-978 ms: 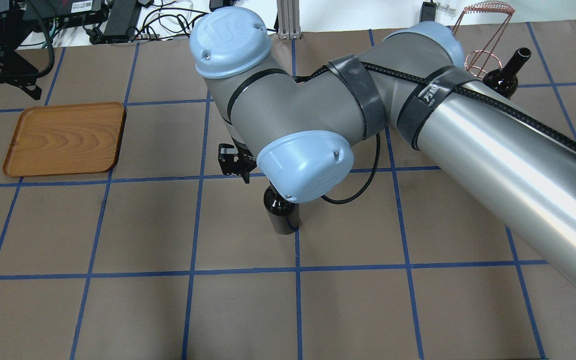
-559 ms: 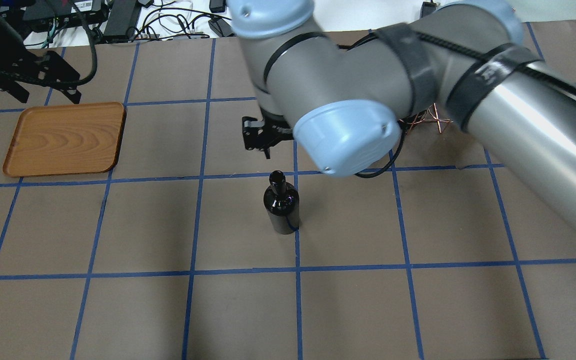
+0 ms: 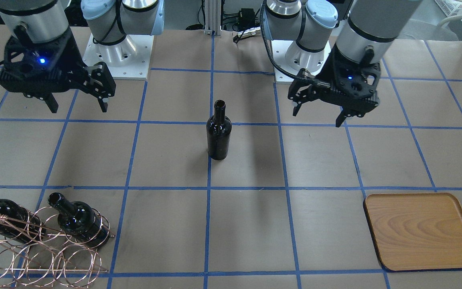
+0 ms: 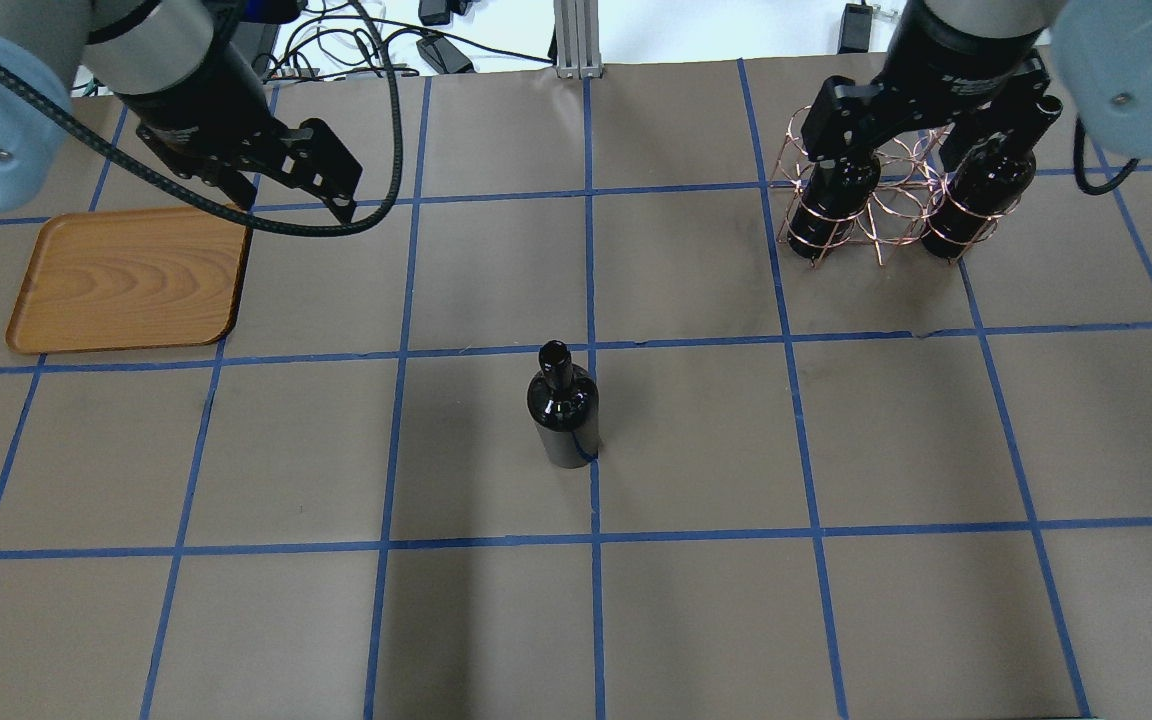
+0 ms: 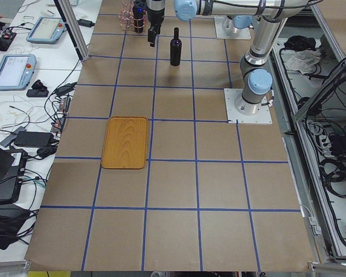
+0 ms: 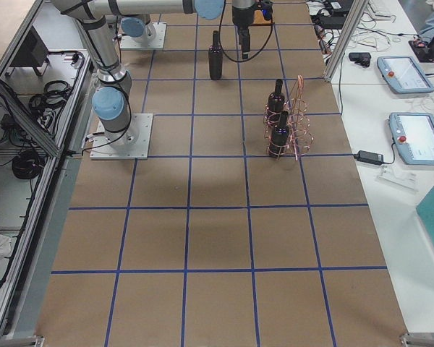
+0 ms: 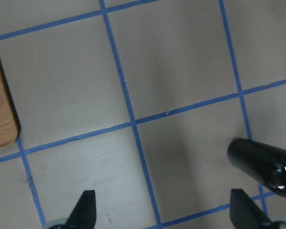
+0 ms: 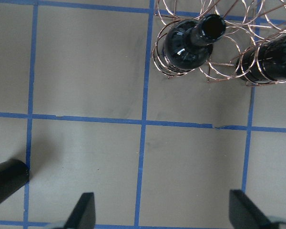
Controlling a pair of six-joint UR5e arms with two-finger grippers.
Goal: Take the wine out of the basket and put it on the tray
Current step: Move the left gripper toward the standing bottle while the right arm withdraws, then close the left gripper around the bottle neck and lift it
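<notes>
Wine (image 4: 563, 410) stands upright on the desk (image 4: 436, 620), freed as the right hand (image 3: 78, 105) draws back wide open toward the basket (image 4: 881, 215); the left hand (image 3: 317, 116), wide too near the tray (image 4: 126, 280), likely takes over.

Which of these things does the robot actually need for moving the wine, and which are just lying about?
Part of the job:
- standing wine bottle
- two more bottles, upright in the basket
- tray
- left gripper and right gripper, both open

Just lying about:
- cables beyond the table's edge
- handheld screens on the side bench
</notes>
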